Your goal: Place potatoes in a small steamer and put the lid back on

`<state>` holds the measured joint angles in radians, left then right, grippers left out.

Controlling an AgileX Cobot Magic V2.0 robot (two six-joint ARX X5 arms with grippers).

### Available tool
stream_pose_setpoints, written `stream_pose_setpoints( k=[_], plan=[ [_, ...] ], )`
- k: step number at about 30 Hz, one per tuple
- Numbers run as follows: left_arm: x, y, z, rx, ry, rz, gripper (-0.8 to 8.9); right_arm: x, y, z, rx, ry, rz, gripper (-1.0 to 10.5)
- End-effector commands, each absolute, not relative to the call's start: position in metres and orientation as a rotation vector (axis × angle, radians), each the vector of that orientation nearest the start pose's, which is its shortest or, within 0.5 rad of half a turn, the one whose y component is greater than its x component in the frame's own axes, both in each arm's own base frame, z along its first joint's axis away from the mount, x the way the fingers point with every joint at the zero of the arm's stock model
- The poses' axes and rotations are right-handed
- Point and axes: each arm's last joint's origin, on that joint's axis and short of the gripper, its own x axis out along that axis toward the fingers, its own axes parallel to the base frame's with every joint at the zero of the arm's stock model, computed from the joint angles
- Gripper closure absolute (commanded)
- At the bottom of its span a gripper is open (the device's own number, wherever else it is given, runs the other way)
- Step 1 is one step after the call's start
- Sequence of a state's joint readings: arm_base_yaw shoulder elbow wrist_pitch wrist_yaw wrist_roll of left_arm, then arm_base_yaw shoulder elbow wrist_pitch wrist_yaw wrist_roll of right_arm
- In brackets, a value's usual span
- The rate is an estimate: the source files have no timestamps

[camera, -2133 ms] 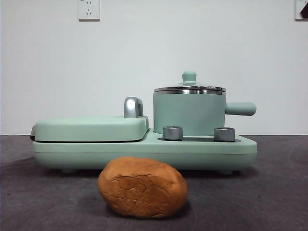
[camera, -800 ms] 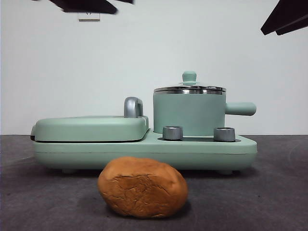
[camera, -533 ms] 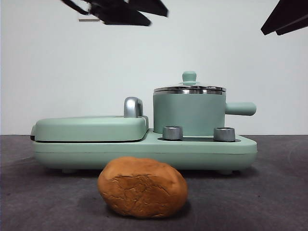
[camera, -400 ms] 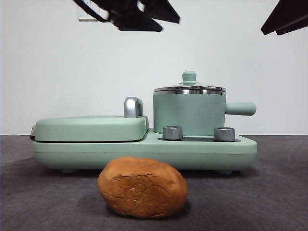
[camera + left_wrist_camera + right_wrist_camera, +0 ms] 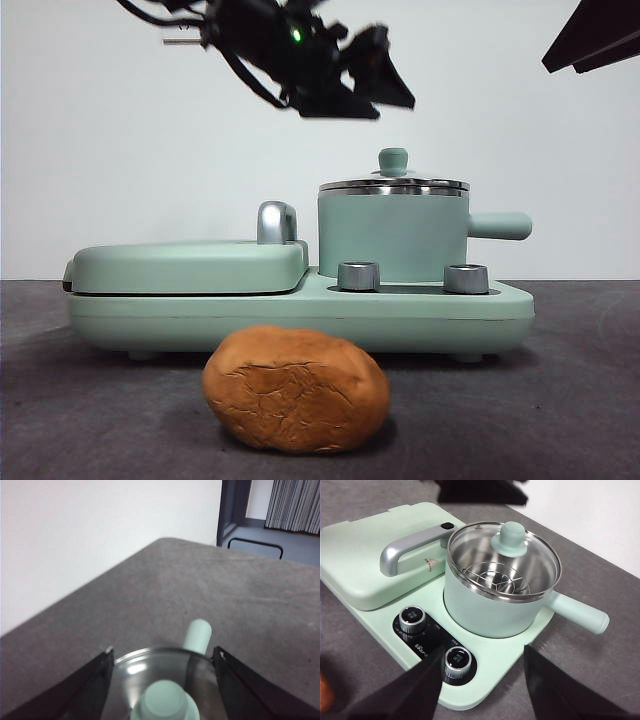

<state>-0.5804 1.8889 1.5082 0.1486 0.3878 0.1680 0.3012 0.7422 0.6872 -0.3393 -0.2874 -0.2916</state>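
Hovering above the round glass lid [image 5: 160, 680] with its small mint-green knob [image 5: 163, 706], the left gripper [image 5: 345, 80] has its jaws spread wide, holding nothing. The lid sits on the mint-green cylindrical steamer pot [image 5: 393, 235], on the mint-green cooker base [image 5: 300, 315]. The lumpy orange-brown bread roll [image 5: 296, 389] lies on the grey table [image 5: 560, 400] in front. The right gripper [image 5: 482, 680] waits farther off, jaws open and empty.

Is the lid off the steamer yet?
No, still on: the lid sits flat on the steamer rim; left gripper hovers open above.
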Motion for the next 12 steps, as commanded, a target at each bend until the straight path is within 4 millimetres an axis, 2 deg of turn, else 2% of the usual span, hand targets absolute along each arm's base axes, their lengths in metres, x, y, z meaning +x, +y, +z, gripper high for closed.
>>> stream_pose_setpoints(
  k=[1, 12],
  plan=[
    [0.371, -0.262, 0.289, 0.183, 0.165, -0.991, 5.06, 0.153, 0.057, 0.297, -0.287, 0.29, 0.638, 7.0],
    [0.38, -0.268, 0.261, 0.213, 0.221, -0.998, 5.06, 0.153, 0.057, 0.297, -0.287, 0.29, 0.638, 7.0]
  ],
)
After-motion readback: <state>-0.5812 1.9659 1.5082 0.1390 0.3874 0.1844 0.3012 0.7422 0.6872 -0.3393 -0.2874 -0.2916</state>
